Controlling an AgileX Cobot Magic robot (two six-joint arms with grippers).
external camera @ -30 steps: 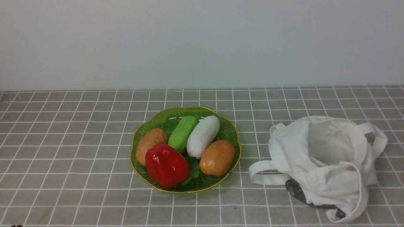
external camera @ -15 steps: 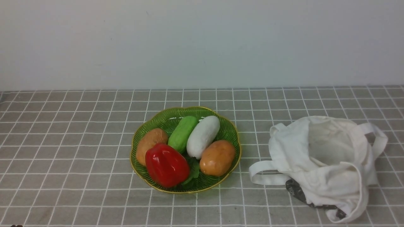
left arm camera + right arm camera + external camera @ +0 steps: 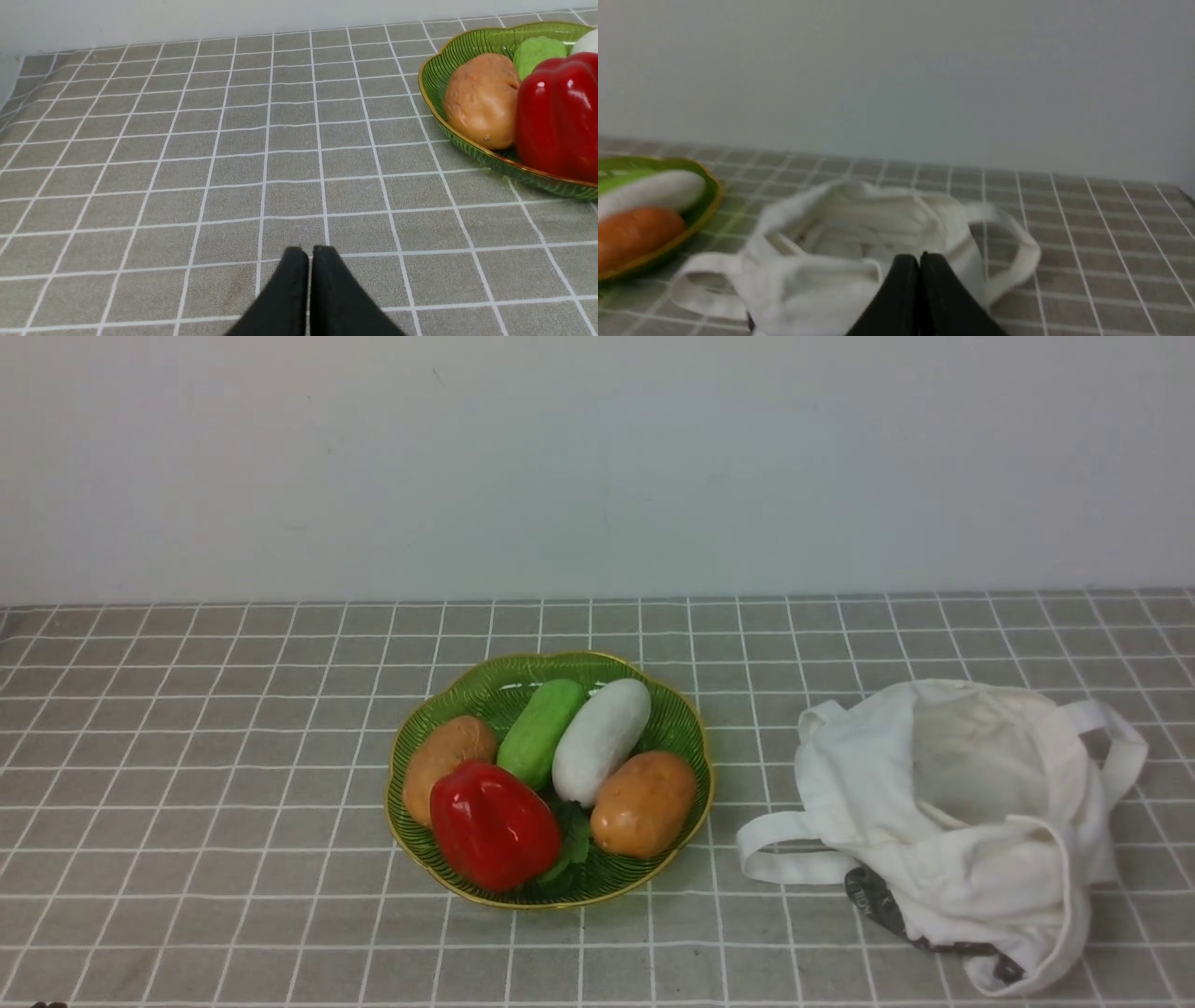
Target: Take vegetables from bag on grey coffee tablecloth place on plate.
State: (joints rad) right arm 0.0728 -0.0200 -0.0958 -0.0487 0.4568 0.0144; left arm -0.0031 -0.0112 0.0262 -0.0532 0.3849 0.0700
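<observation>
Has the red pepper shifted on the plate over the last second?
No. The red pepper lies at the same spot on the green plate, against the left potato, as in both earlier front views.

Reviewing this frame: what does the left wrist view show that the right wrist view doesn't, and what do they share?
Only the left wrist view shows the red bell pepper and the left gripper, shut and empty. Only the right wrist view shows the white bag and the right gripper, also shut. Both show the green plate, the green piece, the white piece and the grid tablecloth.
</observation>
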